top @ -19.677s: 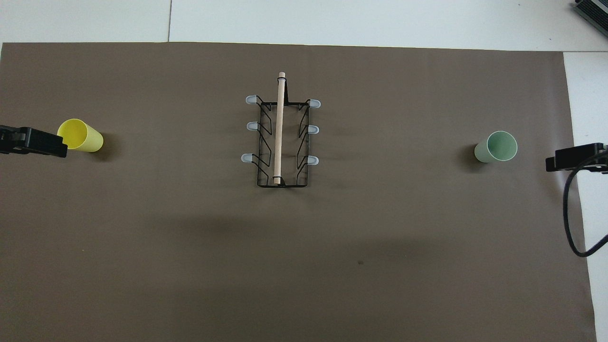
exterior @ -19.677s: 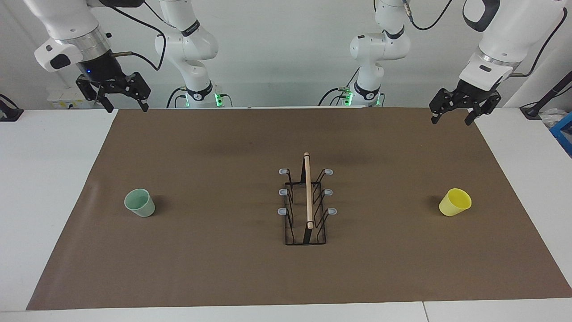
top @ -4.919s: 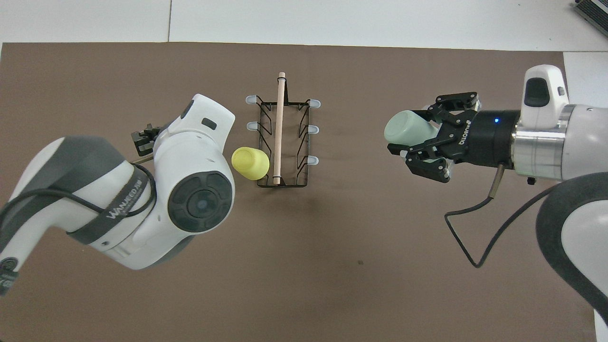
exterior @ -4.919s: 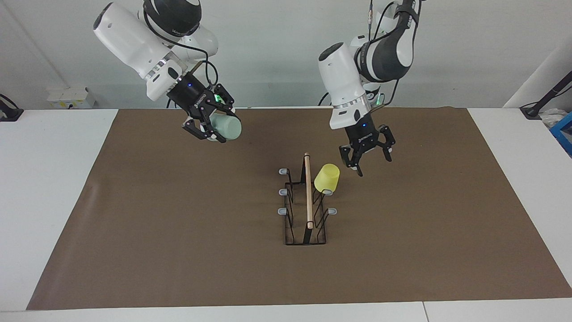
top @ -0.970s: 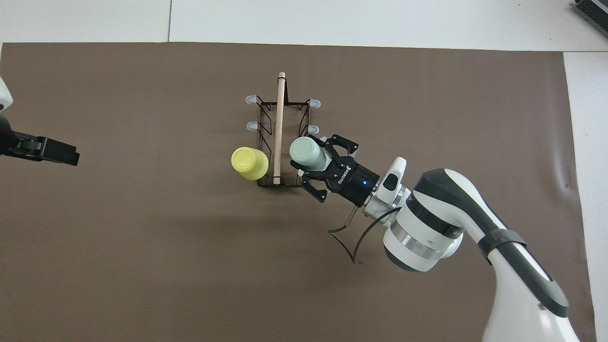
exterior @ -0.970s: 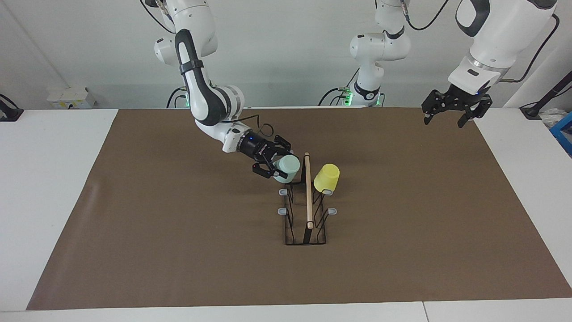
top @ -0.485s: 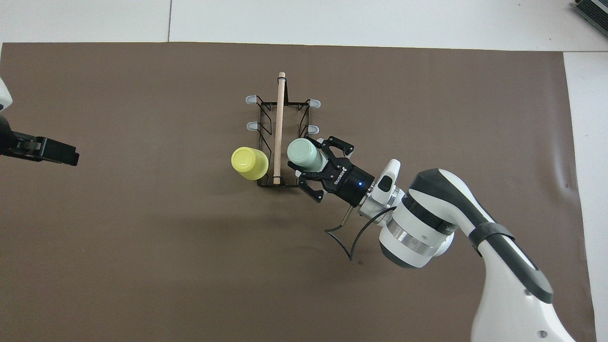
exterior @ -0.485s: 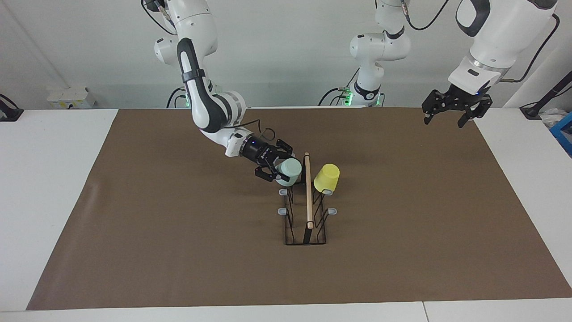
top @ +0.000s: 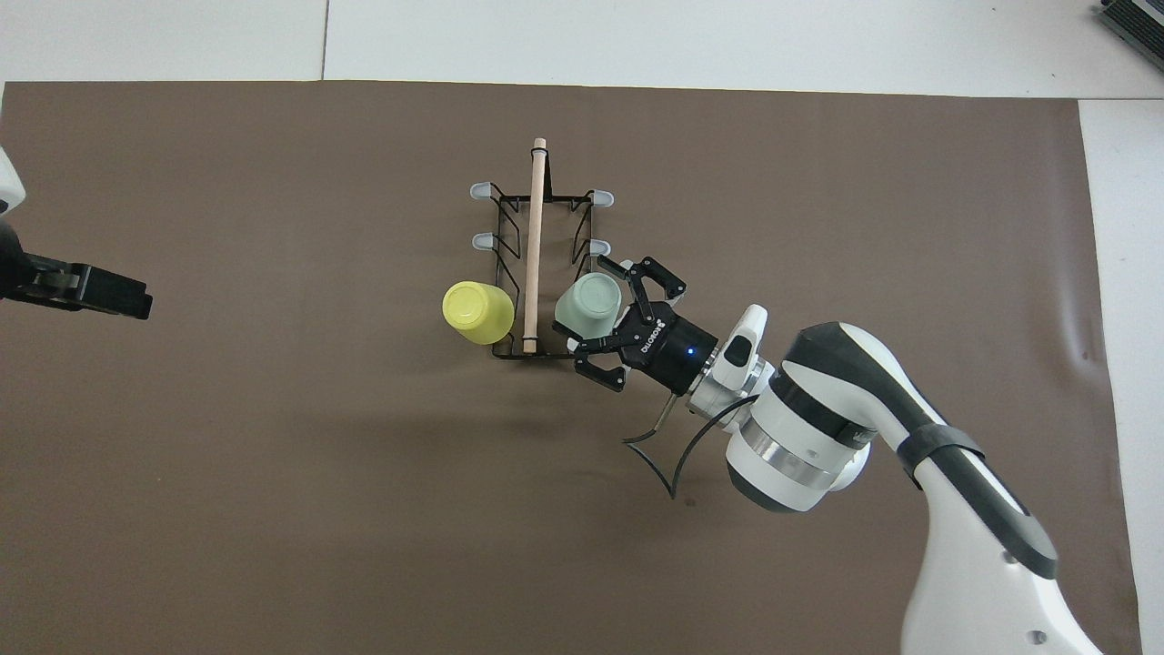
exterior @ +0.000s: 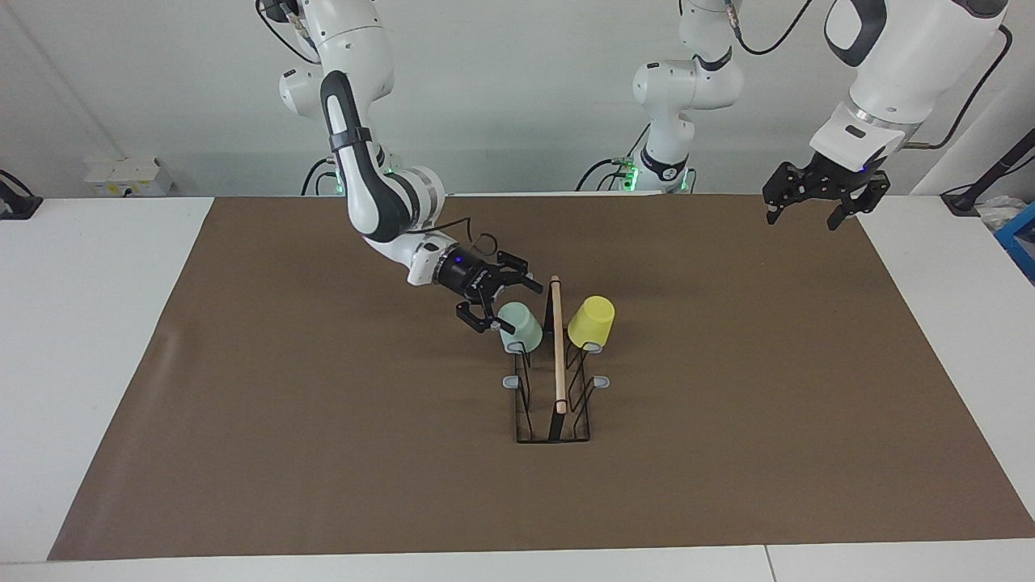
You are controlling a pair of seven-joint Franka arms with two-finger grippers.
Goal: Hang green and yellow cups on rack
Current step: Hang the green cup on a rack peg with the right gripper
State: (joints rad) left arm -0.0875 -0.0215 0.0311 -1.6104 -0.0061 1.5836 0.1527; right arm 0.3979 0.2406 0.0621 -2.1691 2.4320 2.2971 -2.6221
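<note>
Brown paper mat (exterior: 323, 453) on white table (exterior: 97, 339), plain wall backdrop; clock directions are mine, 12 o'clock pointing away from my bases. Black wire cup rack with the light wooden rod handle (top: 536, 236) sits mid-mat. Bright yellow tapered plastic cup (top: 476, 312) hangs mouth-down on a prong at the rack's 8 o'clock. Pale mint green tapered plastic cup (top: 587, 302) sits mouth-down and tilted over the prong at the rack's 4 o'clock. My right gripper (exterior: 507, 307) is just beside the green cup at its 4 o'clock, low over the rack's edge, fingers spread wide and gripping nothing. From the facing view they look clear of the cup wall, though one fingertip is close. My left gripper (exterior: 812, 208) waits over the mat's edge out at 9 o'clock, fingers apart, empty. Step, as I read it: release of the second cup, so both cups look hung. Next move: back the right arm out toward 4–5 o'clock along its own axis. Lift slightly first, so no finger clips the green cup or drags the rack. Risk: the tilted green cup could tip off if nudged.
</note>
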